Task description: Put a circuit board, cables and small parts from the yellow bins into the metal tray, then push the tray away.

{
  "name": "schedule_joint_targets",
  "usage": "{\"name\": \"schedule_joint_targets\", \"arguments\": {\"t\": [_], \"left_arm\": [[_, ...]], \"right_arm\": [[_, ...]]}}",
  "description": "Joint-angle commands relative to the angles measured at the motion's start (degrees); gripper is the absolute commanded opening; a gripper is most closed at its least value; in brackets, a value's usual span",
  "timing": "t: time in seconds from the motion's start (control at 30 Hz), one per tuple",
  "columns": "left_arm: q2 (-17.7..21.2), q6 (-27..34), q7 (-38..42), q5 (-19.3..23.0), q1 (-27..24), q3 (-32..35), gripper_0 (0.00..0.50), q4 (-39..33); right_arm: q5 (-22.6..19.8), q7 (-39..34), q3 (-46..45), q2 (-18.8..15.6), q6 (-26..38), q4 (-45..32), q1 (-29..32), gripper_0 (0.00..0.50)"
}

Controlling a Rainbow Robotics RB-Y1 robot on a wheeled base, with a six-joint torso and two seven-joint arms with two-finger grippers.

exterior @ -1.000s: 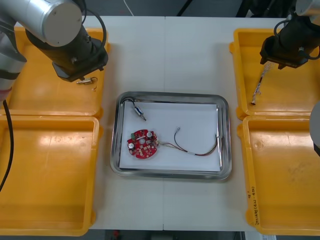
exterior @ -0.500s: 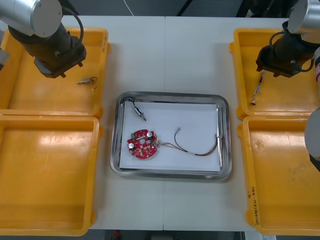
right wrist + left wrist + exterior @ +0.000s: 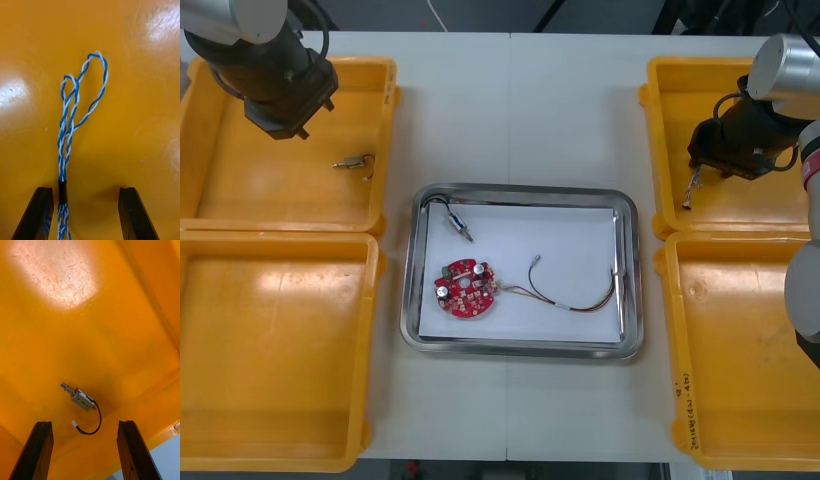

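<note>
Right hand (image 3: 85, 191) hangs open over cable (image 3: 62, 157), left hand (image 3: 84, 425) over bin (image 3: 56, 315).

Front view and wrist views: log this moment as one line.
left gripper: open, near small metal part in yellow bin | right gripper: open, straddling blue and white cable | metal tray: circuit board inside

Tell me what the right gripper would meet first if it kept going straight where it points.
Probably the twisted blue and white cable, lying on the yellow bin floor inside the open right gripper, close beside one finger. The fingertips would likely land on the bin floor; depth is unclear.
</note>
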Motion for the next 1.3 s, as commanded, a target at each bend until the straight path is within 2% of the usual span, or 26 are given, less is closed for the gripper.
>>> {"name": "schedule_joint_targets", "arguments": {"t": [0.03, 0.3, 0.5, 0.67, 0.87, 1.17, 1.3], "left_arm": [[-2.0, -1.8, 1.5, 1.8, -4.1, 2.4, 0.500, 4.1], [-4.0, -3.1, 2.0, 5.4, -4.3, 6.5, 0.500, 9.9], [-4.4, -3.9, 2.8, 5.6, -4.4, 7.4, 0.500, 12.1], [-5.0, -8.2, 3.4, 5.6, -4.5, 7.4, 0.500, 15.8], [-5.6, -12.0, 2.5, 5.6, -4.5, 7.4, 0.500, 19.6], [-6.3, -12.4, 2.8, 7.8, -4.5, 7.3, 0.500, 21.1], [-7.0, -12.4, 2.6, 7.3, -4.5, 6.7, 0.500, 22.2]], "right_arm": [[-0.6, -2.1, 0.7, 1.4, -0.6, -1.7, 0.9, 0.500], [-1.0, -2.6, 0.7, 2.3, -0.6, -1.7, 1.9, 0.500], [-2.2, -2.7, 1.1, 2.4, -0.6, -3.5, 3.8, 0.500], [-3.1, -2.9, 2.1, 2.6, 1.3, -7.8, 6.4, 0.500], [-3.1, -3.1, 2.7, 2.7, 1.6, -8.1, 6.7, 0.500], [-3.1, -3.7, 2.7, 2.6, 1.4, -8.1, 6.7, 0.500], [-3.0, -3.9, 2.7, 2.6, 0.8, -8.0, 6.7, 0.500]]}}
